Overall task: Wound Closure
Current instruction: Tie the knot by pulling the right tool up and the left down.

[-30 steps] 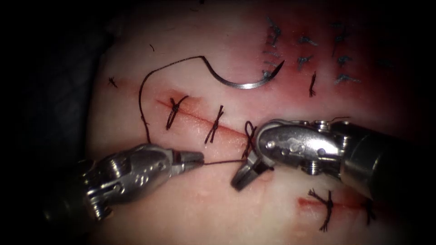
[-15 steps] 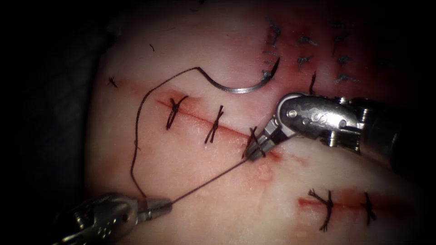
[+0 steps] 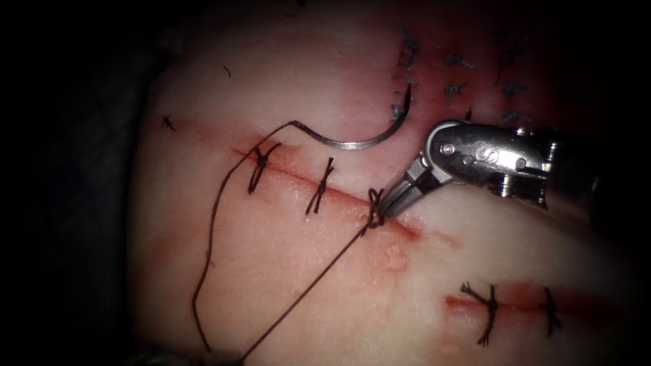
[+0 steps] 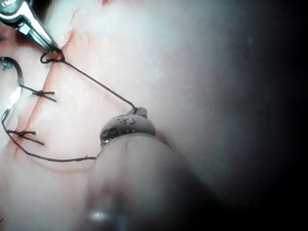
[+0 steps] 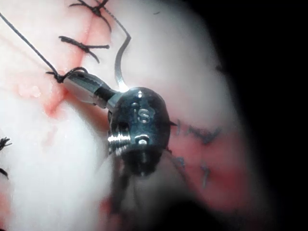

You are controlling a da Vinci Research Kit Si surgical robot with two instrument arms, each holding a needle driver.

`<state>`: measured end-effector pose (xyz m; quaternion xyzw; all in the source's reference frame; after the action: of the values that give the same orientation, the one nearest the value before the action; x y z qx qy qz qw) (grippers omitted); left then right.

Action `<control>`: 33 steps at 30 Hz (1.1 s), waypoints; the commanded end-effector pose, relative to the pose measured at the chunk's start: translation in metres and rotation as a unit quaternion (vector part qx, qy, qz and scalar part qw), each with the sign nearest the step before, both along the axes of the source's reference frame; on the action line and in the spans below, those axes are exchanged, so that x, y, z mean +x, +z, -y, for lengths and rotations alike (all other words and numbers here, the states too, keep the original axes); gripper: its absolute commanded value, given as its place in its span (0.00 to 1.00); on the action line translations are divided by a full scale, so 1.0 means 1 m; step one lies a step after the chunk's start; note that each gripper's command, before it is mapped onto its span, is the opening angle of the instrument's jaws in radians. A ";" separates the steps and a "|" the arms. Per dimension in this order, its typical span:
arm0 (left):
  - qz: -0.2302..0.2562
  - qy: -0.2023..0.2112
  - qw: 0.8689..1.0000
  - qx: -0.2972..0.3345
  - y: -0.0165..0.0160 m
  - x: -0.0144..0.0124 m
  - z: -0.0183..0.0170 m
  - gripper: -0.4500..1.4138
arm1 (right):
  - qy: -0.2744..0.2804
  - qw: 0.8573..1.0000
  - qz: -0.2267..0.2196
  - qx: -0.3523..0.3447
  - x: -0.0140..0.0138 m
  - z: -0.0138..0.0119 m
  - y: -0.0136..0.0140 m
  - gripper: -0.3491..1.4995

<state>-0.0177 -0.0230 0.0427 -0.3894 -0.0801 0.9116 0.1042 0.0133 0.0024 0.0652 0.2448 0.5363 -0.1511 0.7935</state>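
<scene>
My left pincer (image 4: 139, 111) grips the thread (image 3: 305, 288), taut up to the knot (image 3: 373, 215) on the cut (image 3: 298, 177). My right pincer (image 3: 386, 205) is closed on the thread there. Beyond, the needle (image 3: 359, 139) lies free on the tissue (image 3: 285, 81).

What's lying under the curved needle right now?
The needle lies free on tissue above the cut, with a blue stitch under it near its tip, thread trailing from its end. Its tip doesn't enter the tissue.
</scene>
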 end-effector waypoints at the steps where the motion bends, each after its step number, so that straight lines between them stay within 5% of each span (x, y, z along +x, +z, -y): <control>1: 0.000 0.000 1.000 0.000 0.0006 -0.0006 -0.0003 0.05 | 0.001 1.000 0.001 -0.001 0.0004 -0.0006 0.0005 0.00; 21: -0.010 0.037 0.999 0.018 -0.0047 0.0027 0.0045 0.05 | 0.023 1.000 0.009 -0.012 -0.0006 -0.0024 0.0017 0.00; 33: -0.008 0.064 0.998 0.028 -0.0040 0.0017 0.0068 0.05 | 0.045 0.997 0.049 -0.039 -0.0016 -0.0033 0.0039 0.00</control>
<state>-0.0153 -0.0300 0.0382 -0.3724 -0.1296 0.9172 0.0577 0.0113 0.0051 0.0687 0.1957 0.5000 -0.1233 0.8346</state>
